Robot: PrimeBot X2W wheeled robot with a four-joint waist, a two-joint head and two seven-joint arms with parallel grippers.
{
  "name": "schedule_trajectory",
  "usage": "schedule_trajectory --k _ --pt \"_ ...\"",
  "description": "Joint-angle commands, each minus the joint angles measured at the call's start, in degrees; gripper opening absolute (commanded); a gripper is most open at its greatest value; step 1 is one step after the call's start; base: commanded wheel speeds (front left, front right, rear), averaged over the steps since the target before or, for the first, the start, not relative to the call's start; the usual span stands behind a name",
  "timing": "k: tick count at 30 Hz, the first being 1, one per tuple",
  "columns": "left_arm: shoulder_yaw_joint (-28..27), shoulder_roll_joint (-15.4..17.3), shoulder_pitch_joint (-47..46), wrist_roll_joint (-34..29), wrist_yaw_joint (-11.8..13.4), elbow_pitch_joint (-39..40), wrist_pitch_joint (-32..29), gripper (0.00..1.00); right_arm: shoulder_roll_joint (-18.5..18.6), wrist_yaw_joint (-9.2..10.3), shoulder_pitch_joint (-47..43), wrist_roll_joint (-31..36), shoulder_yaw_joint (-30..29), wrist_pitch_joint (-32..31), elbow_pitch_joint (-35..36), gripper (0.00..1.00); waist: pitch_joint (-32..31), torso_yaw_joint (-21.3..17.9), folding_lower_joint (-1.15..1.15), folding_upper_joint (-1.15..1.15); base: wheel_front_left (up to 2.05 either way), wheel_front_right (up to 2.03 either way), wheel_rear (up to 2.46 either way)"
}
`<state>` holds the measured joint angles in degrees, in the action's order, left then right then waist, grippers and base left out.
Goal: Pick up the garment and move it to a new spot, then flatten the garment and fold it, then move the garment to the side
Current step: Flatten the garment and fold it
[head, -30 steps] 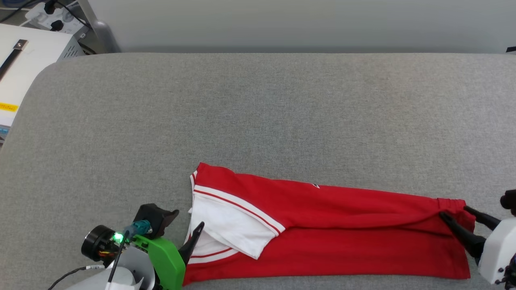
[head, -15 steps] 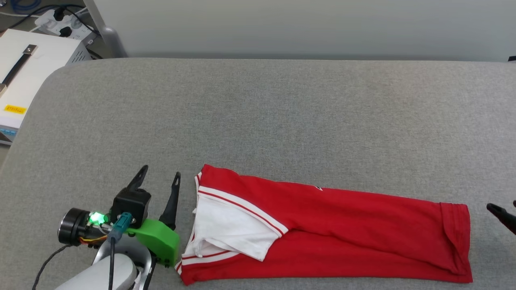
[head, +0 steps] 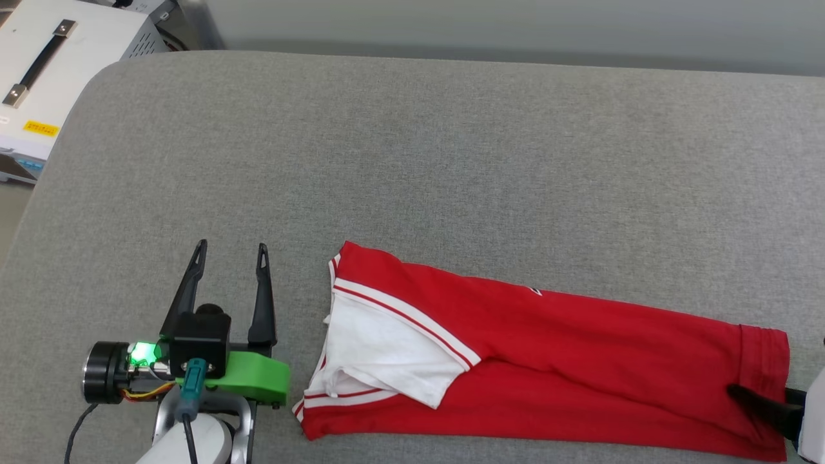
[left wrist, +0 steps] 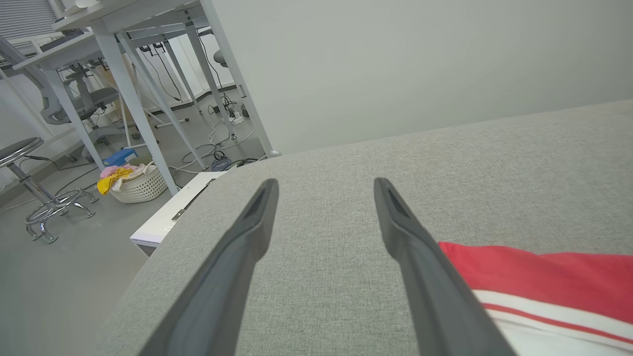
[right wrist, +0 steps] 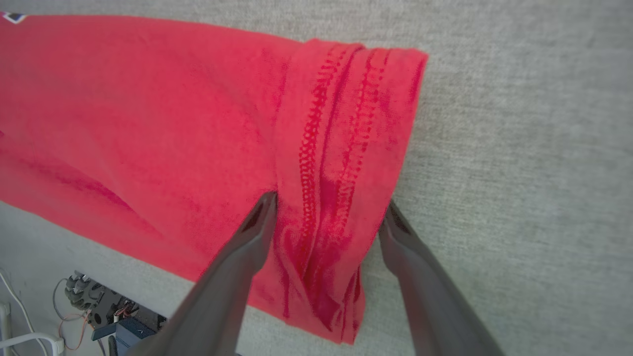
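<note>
Evidently the garment (head: 548,361) is laid as a long lengthwise-folded band across the lower right of the head view, on the grey padded surface (head: 412,161). Crosswise folding and the move aside are judged left to do. Its hem is straddled, not pinched, by the spread right gripper (right wrist: 329,207). The left gripper (head: 232,245) is held spread and empty near the collar end. Yellow and pink cloths are held in a white basket (left wrist: 143,192) at the left wrist view's left.

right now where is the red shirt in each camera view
Head view: garment, lower centre to lower right edge.
Left wrist view: garment in bottom right corner.
Right wrist view: garment from upper left to centre, hem between the fingers of the open right end effector.
Shared landmark: the grey padded surface under it.
</note>
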<state>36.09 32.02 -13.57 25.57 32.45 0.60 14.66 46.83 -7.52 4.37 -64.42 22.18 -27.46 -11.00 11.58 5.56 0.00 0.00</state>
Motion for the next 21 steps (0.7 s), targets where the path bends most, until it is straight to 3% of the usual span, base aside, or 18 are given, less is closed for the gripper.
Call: schedule_trajectory --k 1,15,16,17,18,21 --pt "-1.0 -1.0 1.4 -1.5 -0.8 0.0 0.3 1.0 -0.7 0.03 0.8 -0.4 1.0 0.1 -0.3 1.0 0.8 0.8 0.0 0.0 0.0 0.0 0.0" --pt "-9.9 -11.0 6.7 -12.9 -7.5 -1.8 0.3 1.0 -4.9 0.03 4.2 -1.4 10.7 2.7 -3.0 1.0 1.6 1.8 0.0 0.0 0.0 0.0 0.0" --pt "-10.5 -11.6 7.0 -13.5 -8.0 -2.1 0.3 1.0 -4.9 0.03 4.6 -1.5 11.2 3.3 -2.9 0.84 1.5 1.7 0.0 0.0 0.0 0.0 0.0" --pt "-10.9 -12.1 7.2 -14.1 -8.5 -2.2 0.3 1.0 -4.9 0.03 4.9 -1.4 11.5 3.9 -3.0 0.25 1.5 1.7 0.0 0.0 0.0 0.0 0.0" --pt "-11.5 -12.6 7.4 -14.7 -9.0 -2.5 0.3 1.0 -4.9 0.03 5.3 -1.4 12.0 4.6 -3.2 0.0 1.5 1.6 0.0 0.0 0.0 0.0 0.0" --pt "-12.9 -13.9 8.1 -16.2 -10.5 -3.0 0.3 1.0 -4.4 0.03 6.2 -1.2 12.8 6.4 -4.2 0.0 1.0 1.4 0.0 0.0 0.0 0.0 0.0"
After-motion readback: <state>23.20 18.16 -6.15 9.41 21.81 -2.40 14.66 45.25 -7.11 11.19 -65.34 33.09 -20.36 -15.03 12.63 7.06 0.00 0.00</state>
